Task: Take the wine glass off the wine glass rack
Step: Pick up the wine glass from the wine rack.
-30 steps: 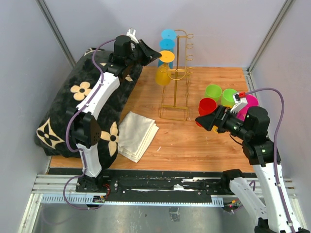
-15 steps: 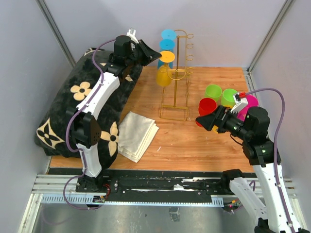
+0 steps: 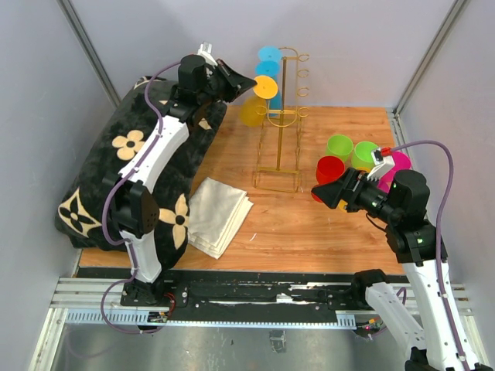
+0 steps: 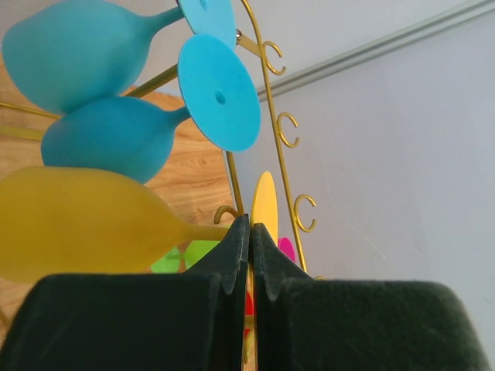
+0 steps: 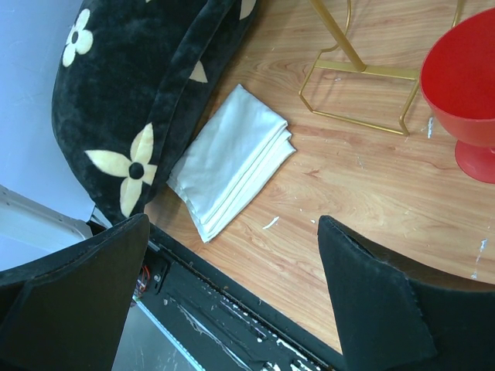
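Foot of the yellow wine glass (image 4: 77,224) is clamped in the left gripper (image 4: 249,236), at 9 o'clock of the wine glass rack (image 3: 282,143). Best to slide it sideways off the rack, slowly, avoiding the blue glasses (image 4: 100,143). Right gripper (image 3: 323,193) gapes empty.

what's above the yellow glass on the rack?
Above the yellow wine glass: two blue wine glasses hung one over the other on the wine glass rack. The hooks holding their stems are hidden behind their round feet.

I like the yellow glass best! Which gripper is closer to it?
Left. The left gripper is shut on the foot of the yellow wine glass, up at the rack. The right gripper hangs open far away, over the table beside the red glass.
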You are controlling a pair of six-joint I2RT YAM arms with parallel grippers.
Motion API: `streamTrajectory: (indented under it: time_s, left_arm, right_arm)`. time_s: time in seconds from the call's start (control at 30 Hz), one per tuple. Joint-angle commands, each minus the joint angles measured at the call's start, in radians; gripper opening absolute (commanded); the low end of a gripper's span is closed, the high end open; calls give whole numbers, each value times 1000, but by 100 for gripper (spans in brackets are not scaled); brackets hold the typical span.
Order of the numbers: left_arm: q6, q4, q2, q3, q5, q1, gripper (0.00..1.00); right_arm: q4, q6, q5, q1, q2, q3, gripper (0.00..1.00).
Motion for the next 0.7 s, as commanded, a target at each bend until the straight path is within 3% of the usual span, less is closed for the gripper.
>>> streamTrajectory:
  time_s: [0.0, 0.67]
  left_arm:
    - [-61, 74, -55, -16, -4, -5, 0]
    - [-65, 79, -95, -75, -49, -6, 0]
  right_arm:
    - [-17, -17, 13, -27, -7, 14, 91]
    - [-22, -13, 14, -27, -7, 19, 91]
